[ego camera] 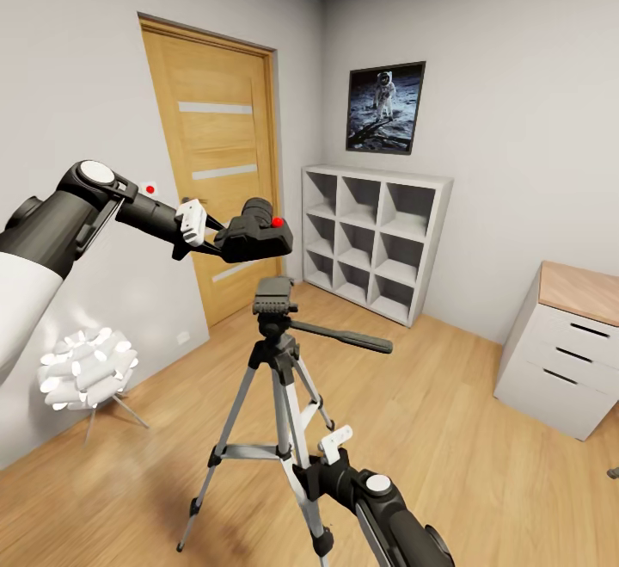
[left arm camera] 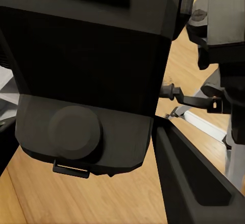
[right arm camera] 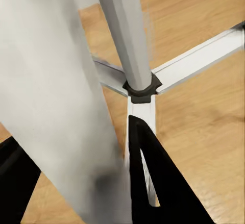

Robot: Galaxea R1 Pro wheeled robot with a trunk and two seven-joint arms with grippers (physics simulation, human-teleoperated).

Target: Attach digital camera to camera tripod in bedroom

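Wood floor (ego camera: 447, 412) lies open all around the tripod (ego camera: 277, 360). My left claw (ego camera: 211, 236) clamps the camera (ego camera: 254, 231) in the air just above the tripod's head; my right claw (ego camera: 320, 464) grips a leg.

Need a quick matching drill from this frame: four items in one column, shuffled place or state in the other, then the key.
Items:
1. digital camera
2. camera tripod
3. right gripper
4. cube shelf

Place or state:
A. against the far wall, under the astronaut picture
B. held in the left gripper, above the tripod head
C. low, at a tripod leg
D. standing on the wood floor, head bare

Pairs: 1-B, 2-D, 3-C, 4-A
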